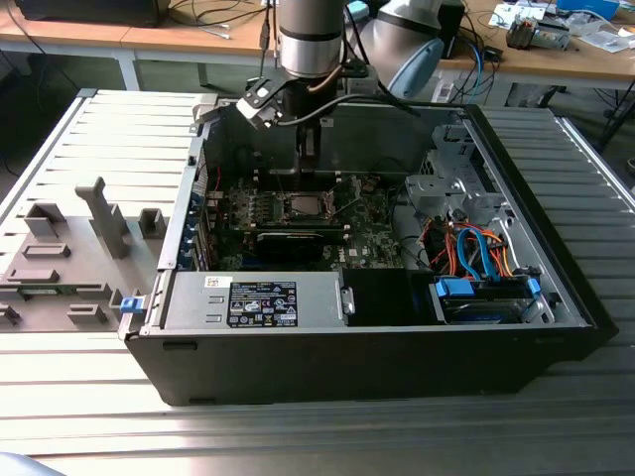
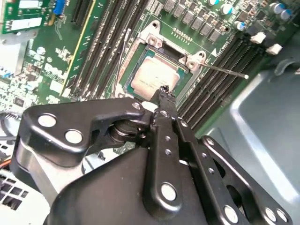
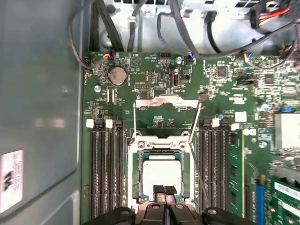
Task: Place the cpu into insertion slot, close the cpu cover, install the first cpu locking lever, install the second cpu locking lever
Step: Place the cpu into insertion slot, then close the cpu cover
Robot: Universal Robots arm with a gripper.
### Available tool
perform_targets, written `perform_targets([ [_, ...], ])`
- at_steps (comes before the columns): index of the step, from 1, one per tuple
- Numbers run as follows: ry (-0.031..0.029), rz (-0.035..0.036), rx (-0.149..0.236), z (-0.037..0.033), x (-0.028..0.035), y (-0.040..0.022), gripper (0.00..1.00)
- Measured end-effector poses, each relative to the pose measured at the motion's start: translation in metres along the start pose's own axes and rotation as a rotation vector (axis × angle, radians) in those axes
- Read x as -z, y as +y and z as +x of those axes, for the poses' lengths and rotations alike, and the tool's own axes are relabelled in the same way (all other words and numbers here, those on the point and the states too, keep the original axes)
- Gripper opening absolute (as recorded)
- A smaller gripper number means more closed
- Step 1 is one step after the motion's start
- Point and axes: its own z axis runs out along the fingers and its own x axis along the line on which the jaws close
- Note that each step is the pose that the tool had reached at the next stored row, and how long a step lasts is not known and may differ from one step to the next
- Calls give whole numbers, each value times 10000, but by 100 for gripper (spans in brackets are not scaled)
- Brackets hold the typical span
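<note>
I see the cpu (image 3: 161, 174) seated in its slot (image 3: 137, 187), cover (image 3: 166, 102) apparently raised, levers (image 3: 197, 117) loose, my end effector (image 3: 164, 189) pinched narrow, empty.

The end effector (image 3: 164, 190) covers one edge of the cpu (image 3: 161, 171) in both wrist views.

Nothing can be read. On the grey housing (image 1: 317, 297) lies a black label (image 1: 262, 303) with tiny white print, and a small white sticker (image 1: 218, 282) sits just beside it; both are too small to make out.
</note>
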Motion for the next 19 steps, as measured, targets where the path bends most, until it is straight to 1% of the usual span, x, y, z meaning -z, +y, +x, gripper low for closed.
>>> perform_targets([
  [2, -1, 0, 2, -5, 80, 2, 11],
  [6, 0, -1, 4, -10, 165, 4, 11],
  [8, 0, -1, 4, -14, 230, 6, 11],
  [9, 0, 0, 4, -15, 251, 6, 11],
  [19, -1, 0, 6, -17, 263, 9, 11],
])
